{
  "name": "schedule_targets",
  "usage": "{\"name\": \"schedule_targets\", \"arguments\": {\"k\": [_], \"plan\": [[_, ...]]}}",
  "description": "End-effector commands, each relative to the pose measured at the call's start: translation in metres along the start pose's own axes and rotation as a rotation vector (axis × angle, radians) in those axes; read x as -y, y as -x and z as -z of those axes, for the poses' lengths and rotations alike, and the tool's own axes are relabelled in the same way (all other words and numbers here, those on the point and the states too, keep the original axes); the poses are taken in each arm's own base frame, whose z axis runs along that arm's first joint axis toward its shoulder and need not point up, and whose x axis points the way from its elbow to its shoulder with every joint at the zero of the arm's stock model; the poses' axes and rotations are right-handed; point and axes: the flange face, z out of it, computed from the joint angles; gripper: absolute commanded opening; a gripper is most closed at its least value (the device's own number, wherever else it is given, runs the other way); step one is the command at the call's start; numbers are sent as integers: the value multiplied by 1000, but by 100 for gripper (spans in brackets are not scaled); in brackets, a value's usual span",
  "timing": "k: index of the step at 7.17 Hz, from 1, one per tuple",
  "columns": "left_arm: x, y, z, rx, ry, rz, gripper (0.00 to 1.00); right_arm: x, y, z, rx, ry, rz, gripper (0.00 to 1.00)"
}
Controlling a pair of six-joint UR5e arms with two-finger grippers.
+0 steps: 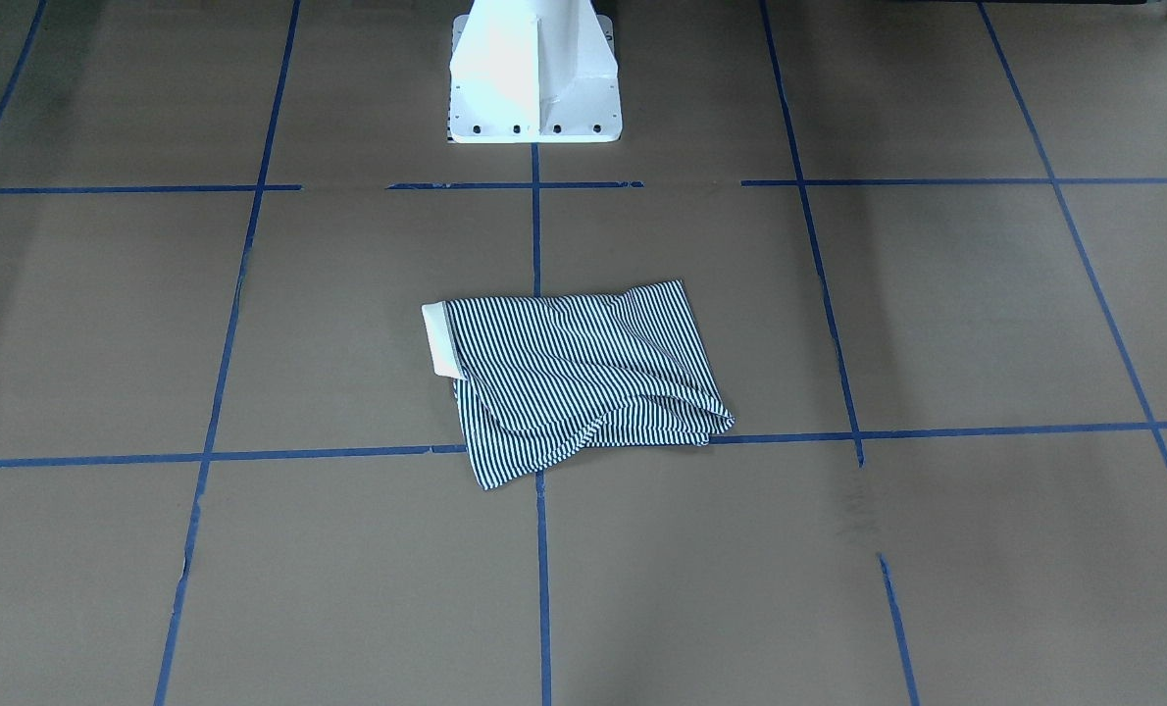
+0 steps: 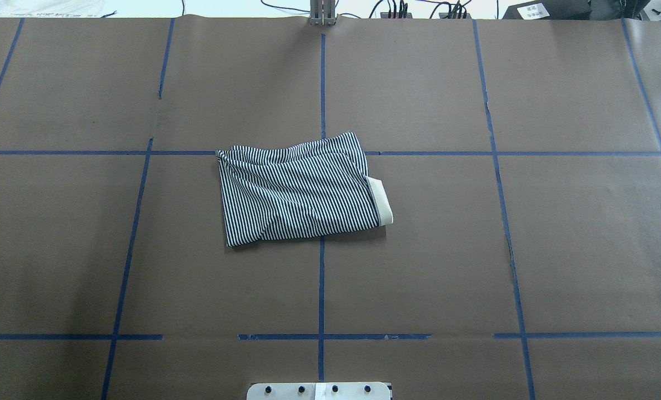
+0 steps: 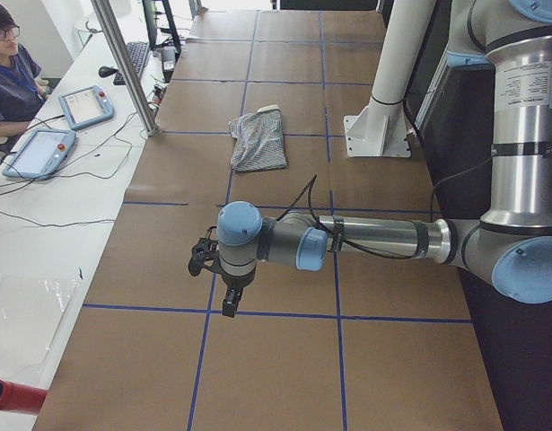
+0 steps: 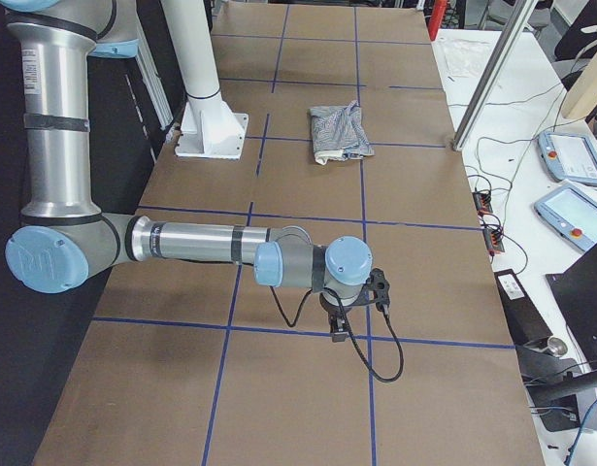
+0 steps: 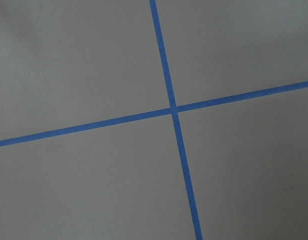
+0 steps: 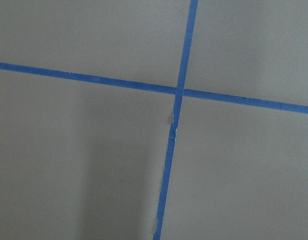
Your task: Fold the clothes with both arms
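Observation:
The striped polo shirt [image 1: 574, 378] lies folded into a rough rectangle near the middle of the table [image 2: 297, 191], its cream collar [image 2: 381, 203] sticking out at one side. It also shows far off in both side views [image 3: 259, 142] [image 4: 339, 133]. Neither arm touches it. My left gripper [image 3: 229, 303] hangs high over the paper far from the shirt, toward the table's left end. My right gripper [image 4: 339, 328] hangs likewise toward the right end, trailing a black cable. I cannot tell whether either is open or shut. Both wrist views show only brown paper and blue tape.
Brown paper with a blue tape grid [image 2: 322, 278] covers the table. The white pedestal base [image 1: 534, 78] stands behind the shirt. A person [image 3: 6, 81] sits at a side bench with tablets [image 3: 85, 106]. Cables and pendants [image 4: 570, 160] lie along the operators' side.

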Motion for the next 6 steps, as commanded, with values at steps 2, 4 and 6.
{"name": "schedule_targets", "arguments": {"k": [2, 4, 6], "plan": [[0, -1, 0, -8, 1, 94, 100, 7, 6, 6, -5, -32, -25, 100], [1, -1, 0, -8, -2, 115, 100, 7, 6, 6, -4, -31, -24, 100], [1, -1, -1, -9, 1, 117, 100, 8, 9, 4, -4, -28, -19, 100]]}}
